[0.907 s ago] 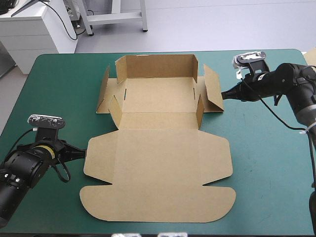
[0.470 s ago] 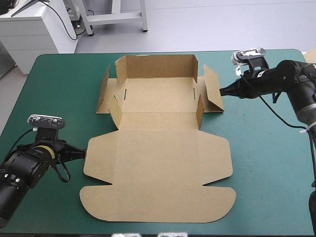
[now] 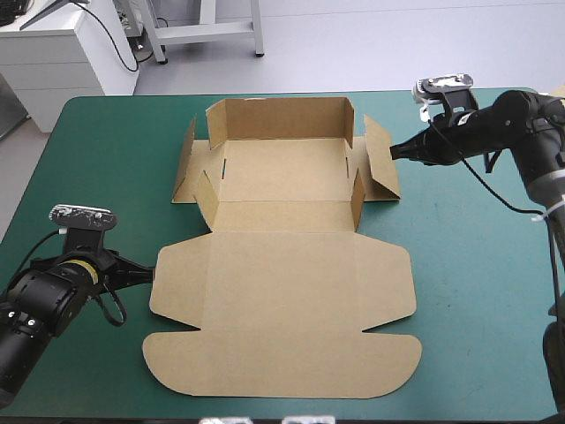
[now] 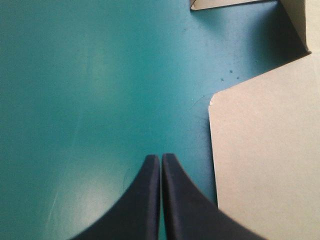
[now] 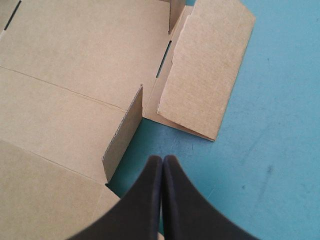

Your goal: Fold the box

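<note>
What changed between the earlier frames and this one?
The shut right tool edged toward the far edge of the table, beside the right side flap of the brown cardboard box. Nothing was gripped or released. The shut left tool and the box stayed put.

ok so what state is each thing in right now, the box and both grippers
brown cut-cardboard box: partly folded, back wall upright, side flaps part raised, lid panel flat on the table
left black fin-fingered gripper: shut, empty, beside the lid panel's left edge
right black fin-fingered gripper: shut, empty, at the right side flap, contact unclear
</note>
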